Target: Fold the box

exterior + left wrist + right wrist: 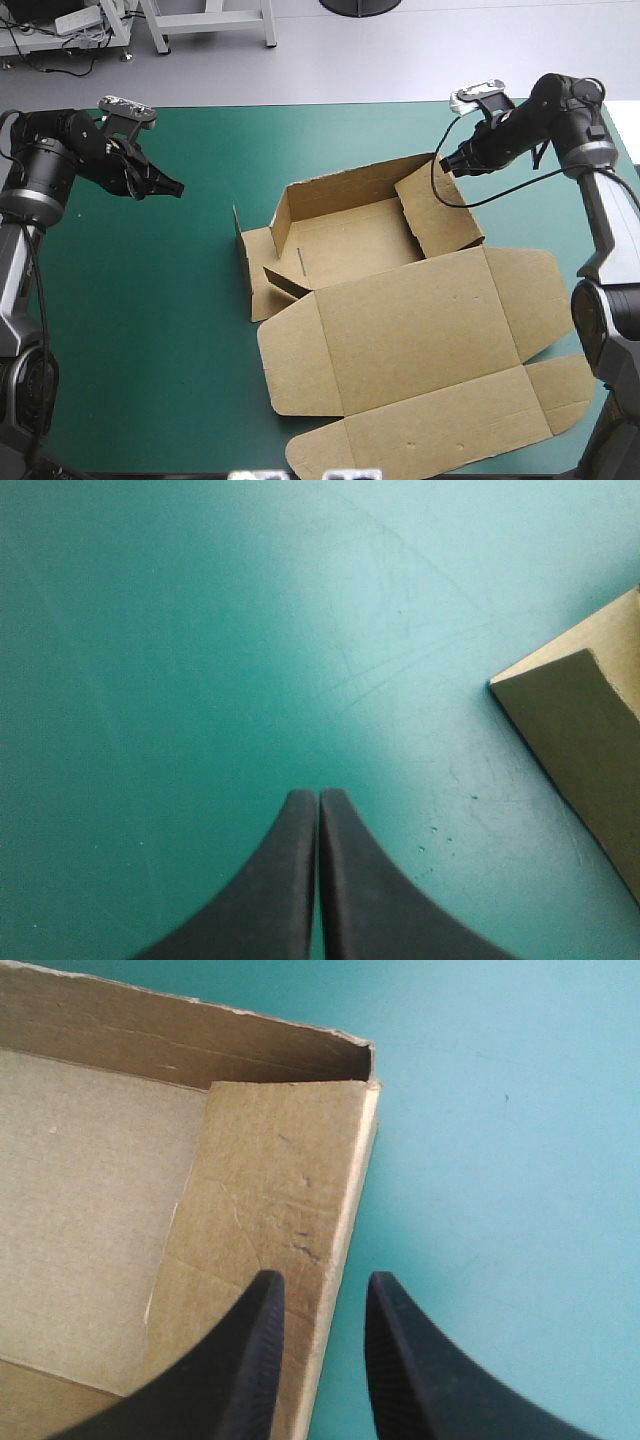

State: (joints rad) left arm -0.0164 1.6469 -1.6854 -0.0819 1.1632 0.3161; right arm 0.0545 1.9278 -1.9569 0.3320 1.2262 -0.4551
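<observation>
Though only half raised into a tray, lies as one box (400,330) around the middle of the table (150,340), straight on the teal-green cover. Counted on that single sheet of brown board: one far wall (340,190) standing upright; one right wall (440,215) tipped inward over the floor of the tray; low, splayed flaps along the left side, not forming a wall; one broad lid (420,320) spread flat toward the near edge, reaching almost to it.

Two grippers, neither gripping anything. Left gripper (177,187): pressed together into one pointed arch, hanging over bare cover well apart from the box's left side, with just one corner of board showing ahead and off to one side in its wrist view. Right gripper (445,160): parted by a narrow gap, poised at the far right corner of the box, astride the outer edge of the right wall, with one finger (250,1360) over board and the other over cover. Touching the board or not: cannot tell.
</observation>
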